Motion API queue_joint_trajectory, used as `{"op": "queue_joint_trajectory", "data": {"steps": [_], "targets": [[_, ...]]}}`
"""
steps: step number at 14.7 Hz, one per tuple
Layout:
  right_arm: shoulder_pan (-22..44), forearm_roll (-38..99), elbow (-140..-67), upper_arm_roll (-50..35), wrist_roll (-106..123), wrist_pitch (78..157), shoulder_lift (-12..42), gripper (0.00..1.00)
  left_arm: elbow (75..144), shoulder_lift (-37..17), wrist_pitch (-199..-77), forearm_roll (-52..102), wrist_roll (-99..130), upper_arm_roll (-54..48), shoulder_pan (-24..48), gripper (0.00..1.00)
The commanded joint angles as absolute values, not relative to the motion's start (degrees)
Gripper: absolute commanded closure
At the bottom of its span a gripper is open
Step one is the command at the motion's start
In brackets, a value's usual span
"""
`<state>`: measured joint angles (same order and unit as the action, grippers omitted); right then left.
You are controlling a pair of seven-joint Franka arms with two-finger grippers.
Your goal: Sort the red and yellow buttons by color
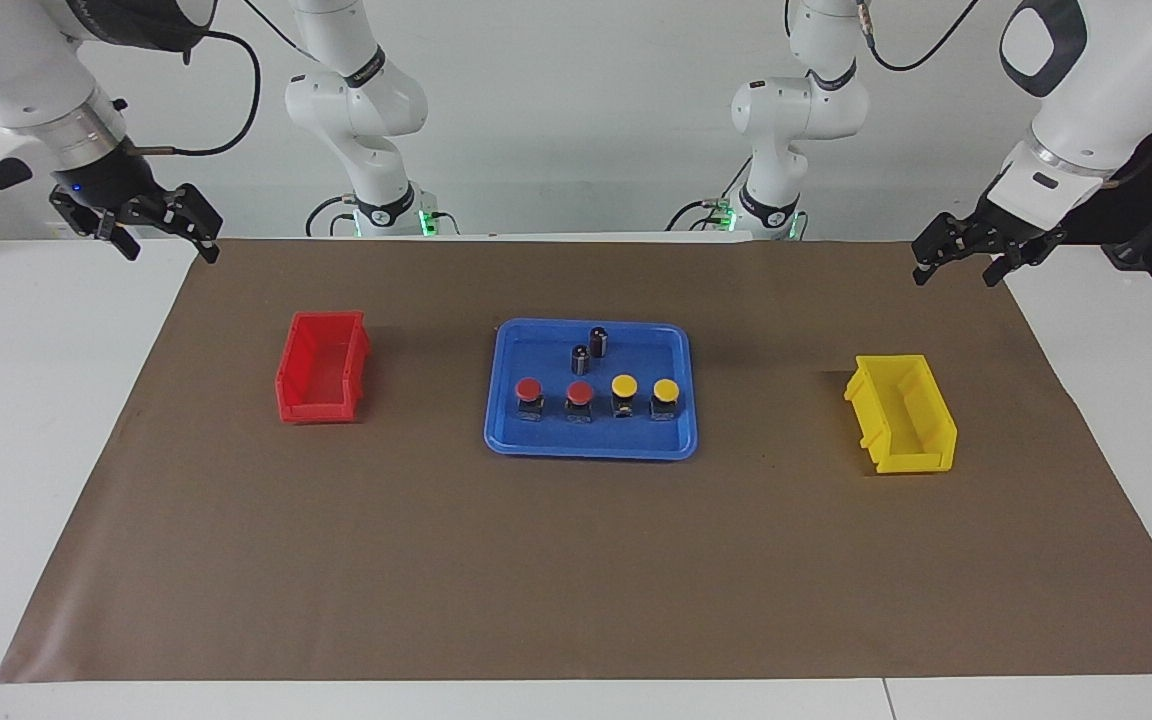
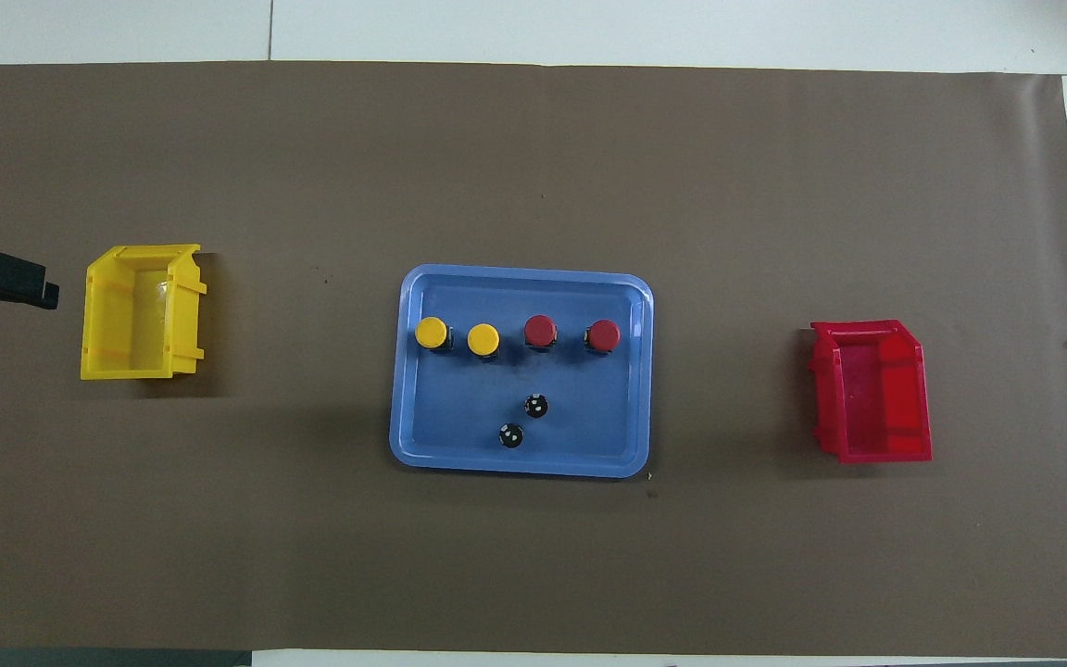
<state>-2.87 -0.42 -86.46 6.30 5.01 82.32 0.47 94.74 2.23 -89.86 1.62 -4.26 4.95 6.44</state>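
A shallow blue plastic tray (image 1: pixel 591 445) sits mid-table on brown paper matting (image 1: pixel 576 570), holding two small dark capless cylinders (image 1: pixel 580 359) (image 1: pixel 599 341) (both upright, toward its robot-side edge).

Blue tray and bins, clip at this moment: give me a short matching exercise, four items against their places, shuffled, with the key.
Items
1. red buttons
2. dark cylinders
3. yellow bin
4. red bin

Places
A. on the brown mat, toward the left arm's end of the table
B. on the blue tray, in the row farther from the robots
C. on the brown mat, toward the right arm's end of the table
D. on the blue tray, nearer to the robots than the button row

Pairs: 1-B, 2-D, 3-A, 4-C
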Motion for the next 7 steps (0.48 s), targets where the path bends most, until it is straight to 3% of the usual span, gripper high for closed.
{"op": "queue_joint_trajectory", "data": {"steps": [1,7], "targets": [[-3.0,-0.9,-88.0,5.9,4.0,83.1,-0.7,0.00,96.1,3.7,-89.3,1.8,-4.4,4.8,6.2,0.00],[-0.9,-0.2,-88.1,5.5,4.0,84.8,-0.6,0.00,96.0,3.7,-89.3,1.8,-4.4,4.8,6.2,0.00]]}}
